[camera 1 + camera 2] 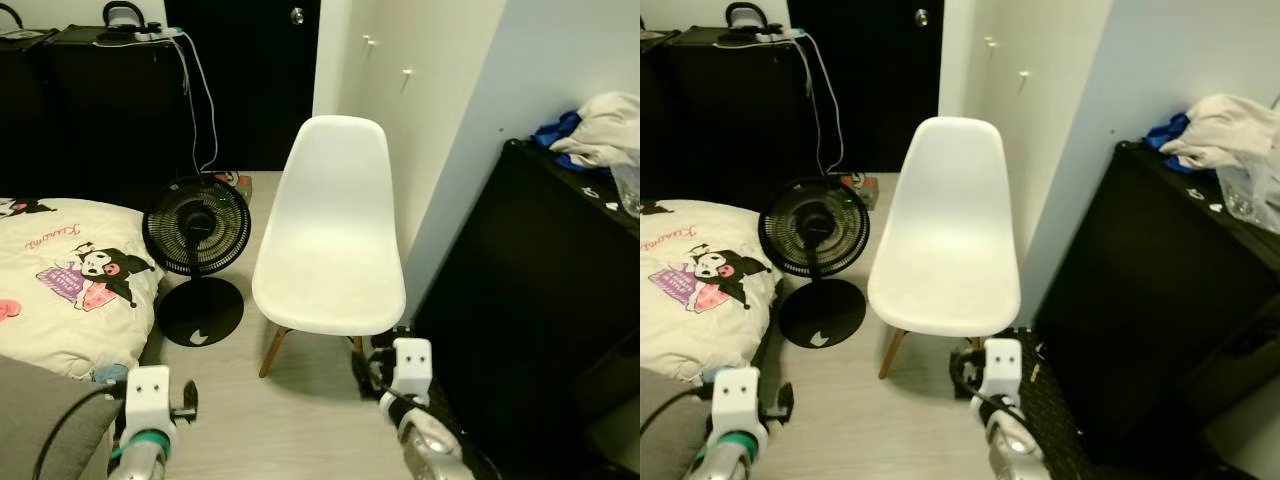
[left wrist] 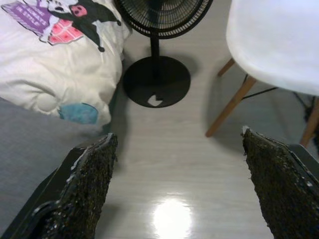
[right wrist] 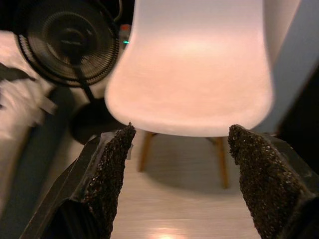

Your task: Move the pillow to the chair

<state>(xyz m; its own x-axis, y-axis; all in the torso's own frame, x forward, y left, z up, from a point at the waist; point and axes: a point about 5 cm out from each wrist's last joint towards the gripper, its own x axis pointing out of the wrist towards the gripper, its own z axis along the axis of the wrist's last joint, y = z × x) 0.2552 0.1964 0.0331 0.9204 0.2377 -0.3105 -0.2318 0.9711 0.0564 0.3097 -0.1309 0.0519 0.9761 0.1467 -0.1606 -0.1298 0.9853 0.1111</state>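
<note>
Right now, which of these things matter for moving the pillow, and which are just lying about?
For the job:
pillow, lying at the robot's left
white chair, seat bare
left hand, open
right hand, open

Just about:
black fan
dark cabinet
heaped clothes

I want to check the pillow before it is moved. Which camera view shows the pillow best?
The left wrist view shows the pillow best: much of its plain grey top, in front of the cream printed bedding. The right eye view cuts off more of it. The left eye view shows one corner; the right wrist view none of it.
</note>
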